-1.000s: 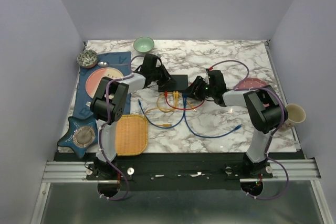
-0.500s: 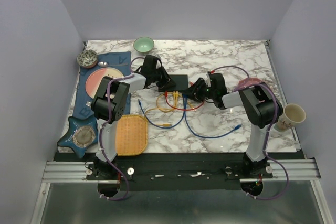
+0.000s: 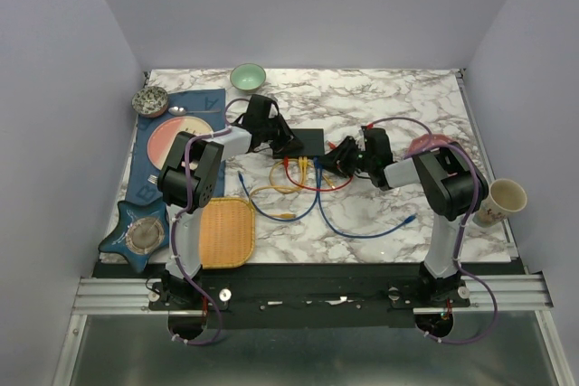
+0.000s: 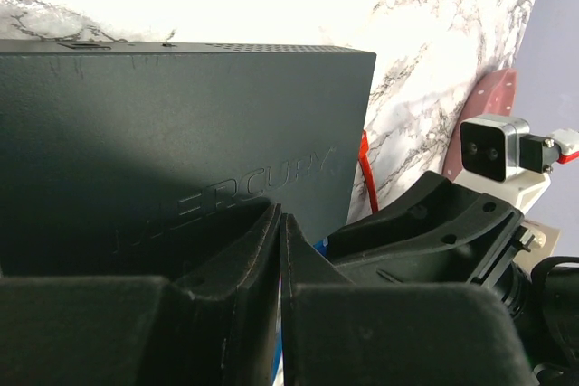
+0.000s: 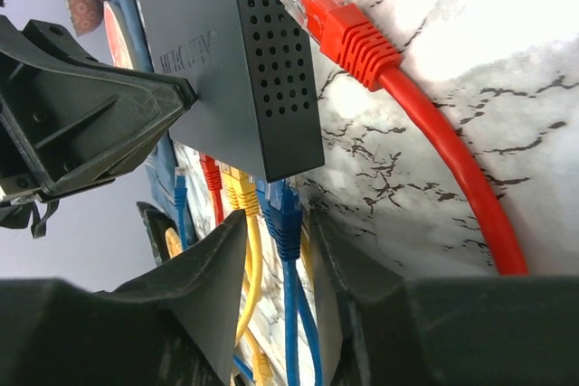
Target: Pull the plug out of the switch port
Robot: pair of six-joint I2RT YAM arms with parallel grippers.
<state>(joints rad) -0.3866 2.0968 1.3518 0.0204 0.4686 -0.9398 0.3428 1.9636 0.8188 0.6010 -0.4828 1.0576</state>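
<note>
Near edge: square woven tray [image 3: 226, 232], orange-yellow, on the glossy veined marble table [image 3: 398, 106]. Loose cables loop across the marble between the tray and the box.

Right gripper [image 5: 279, 223]: matte black fingers [image 5: 208, 287] are apart, one on each side of the blue plug [image 5: 283, 210]. The right-hand finger sits almost against the plug. On the other side a gap shows, with a yellow cable visible through it, so no clamp is visible.

Blue plug: ribbed moulded boot, seated in the near long edge of the box [image 5: 208, 61], rightmost in the row. The red plug [image 5: 210, 174] and yellow plugs [image 5: 237, 183] sit to its left. The switch port itself is hidden behind the plug body.

Box: flat rectangular matte black slab with embossed lettering on top. Its right short end is perforated with small round holes.

Loose red plug [image 5: 339, 29]: ribbed boot and clear tip. It lies on the marble just beside that perforated end, not inserted.

Left gripper [image 4: 279, 250]: fingers are together with only a thin slit between them, tip resting on the box's top face, left of the blue plug.

Far edge: round pale-green bowl [image 3: 248, 75].
</note>
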